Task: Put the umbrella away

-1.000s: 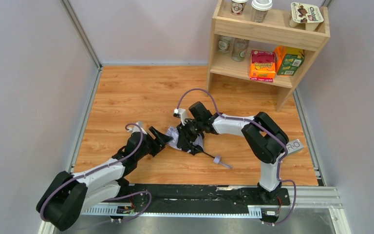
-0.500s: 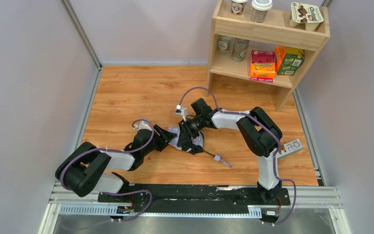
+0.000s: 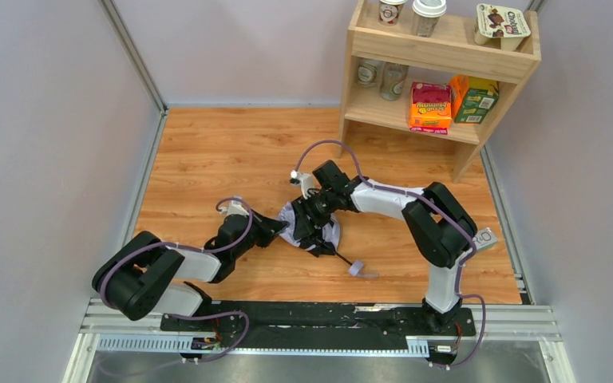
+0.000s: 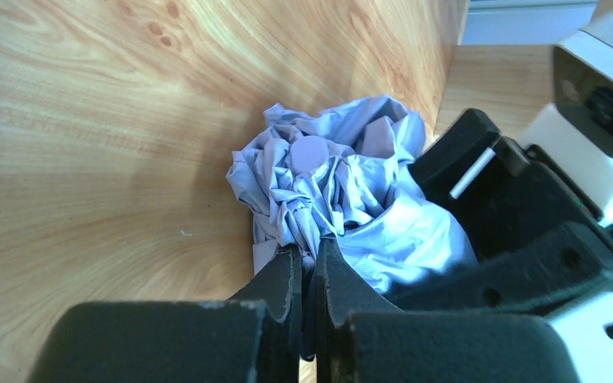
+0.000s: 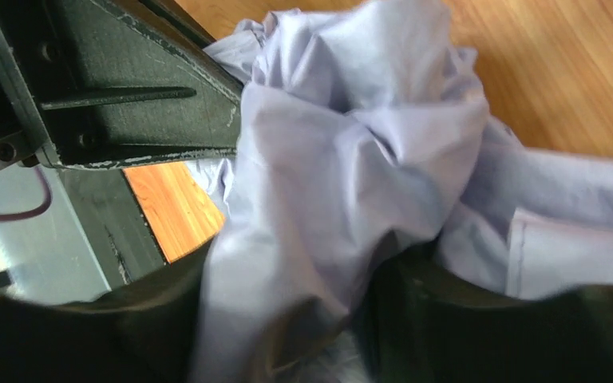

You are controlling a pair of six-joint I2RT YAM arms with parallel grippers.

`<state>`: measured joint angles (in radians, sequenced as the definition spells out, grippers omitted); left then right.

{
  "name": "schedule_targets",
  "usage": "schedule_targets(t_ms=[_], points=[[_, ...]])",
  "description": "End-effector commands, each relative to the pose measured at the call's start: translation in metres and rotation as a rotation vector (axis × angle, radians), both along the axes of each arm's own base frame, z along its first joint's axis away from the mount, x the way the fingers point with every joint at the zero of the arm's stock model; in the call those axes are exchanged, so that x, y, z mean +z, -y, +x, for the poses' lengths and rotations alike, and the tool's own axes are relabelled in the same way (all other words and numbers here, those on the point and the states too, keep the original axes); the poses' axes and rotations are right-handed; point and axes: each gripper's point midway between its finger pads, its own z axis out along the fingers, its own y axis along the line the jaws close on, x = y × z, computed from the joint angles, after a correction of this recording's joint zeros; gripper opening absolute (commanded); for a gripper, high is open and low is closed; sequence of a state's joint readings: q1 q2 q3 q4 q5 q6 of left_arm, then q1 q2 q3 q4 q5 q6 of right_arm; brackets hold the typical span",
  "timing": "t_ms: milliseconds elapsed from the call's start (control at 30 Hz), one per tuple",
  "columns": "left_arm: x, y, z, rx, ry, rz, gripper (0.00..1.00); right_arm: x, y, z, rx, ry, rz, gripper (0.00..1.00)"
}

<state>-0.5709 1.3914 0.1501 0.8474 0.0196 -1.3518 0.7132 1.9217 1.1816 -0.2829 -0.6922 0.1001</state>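
Both arms meet on the crumpled umbrella [image 3: 331, 236], mid-worktop [image 3: 207, 159], somewhat toward the near edge.
Left arm lies low, stretched rightward from its base; left gripper [image 4: 310, 259] is clenched on a fold of canopy. Right arm has its elbow raised, forearm reaching left, wrist pitched down; right gripper [image 3: 313, 220] straddles bunched fabric, grip cannot be told. Shaft and handle trail near-right.

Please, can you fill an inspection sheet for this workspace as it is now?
Surface: wooden table, no spills seen.
Job's things: umbrella, crumpled, lying between both grippers, not put away.
Clutter: small lettered box at the right edge.
Grippers: left gripper shut on umbrella fabric; right gripper around fabric, grip unclear.
Cables: purple cables, looped, not snagged.
Surroundings: shelf with cups and boxes; grey walls.
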Motion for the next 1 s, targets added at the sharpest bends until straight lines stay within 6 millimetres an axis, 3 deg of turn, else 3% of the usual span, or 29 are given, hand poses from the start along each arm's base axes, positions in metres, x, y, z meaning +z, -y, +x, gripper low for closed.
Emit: schedule_targets(t_ms=[0, 133, 200, 400, 533, 600, 767, 800, 833, 900, 933, 967], points=[[-0.036, -0.027, -0.008, 0.066, -0.087, 0.157, 0.0, 0.013, 0.027, -0.022, -0.075, 0.044, -0.203, 0.66], [-0.037, -0.025, -0.011, 0.061, -0.12, 0.149, 0.0, 0.04, 0.027, -0.011, -0.121, 0.323, -0.304, 0.88], [-0.037, -0.024, -0.011, 0.055, -0.133, 0.146, 0.0, 0.046, 0.022, -0.008, -0.125, 0.44, -0.342, 0.91], [-0.038, -0.021, -0.014, 0.054, -0.181, 0.136, 0.0, 0.008, 0.009, -0.003, -0.084, 0.716, -0.515, 0.97], [-0.039, -0.02, -0.018, 0.052, -0.22, 0.129, 0.0, -0.019, 0.018, 0.012, -0.141, 0.818, -0.637, 0.93], [-0.039, -0.018, -0.019, 0.041, -0.232, 0.13, 0.0, -0.025, 0.024, 0.019, -0.187, 0.844, -0.665, 0.82], [-0.038, -0.019, -0.021, 0.043, -0.243, 0.134, 0.0, -0.049, 0.037, 0.015, -0.155, 0.751, -0.667, 0.35], [-0.034, -0.019, -0.02, 0.042, -0.228, 0.126, 0.04, -0.054, 0.04, 0.012, -0.171, 0.713, -0.659, 0.28], [-0.035, -0.02, -0.022, 0.038, -0.222, 0.129, 0.11, -0.06, 0.042, 0.008, -0.155, 0.678, -0.651, 0.21], [-0.03, -0.024, -0.022, 0.043, -0.196, 0.141, 0.4, -0.068, 0.041, -0.002, -0.105, 0.61, -0.607, 0.1], [-0.027, -0.027, -0.023, 0.048, -0.178, 0.149, 0.66, -0.072, 0.042, -0.005, -0.093, 0.572, -0.585, 0.01], [-0.026, -0.029, -0.023, 0.05, -0.165, 0.155, 0.74, -0.075, 0.043, -0.008, -0.083, 0.54, -0.571, 0.0]])
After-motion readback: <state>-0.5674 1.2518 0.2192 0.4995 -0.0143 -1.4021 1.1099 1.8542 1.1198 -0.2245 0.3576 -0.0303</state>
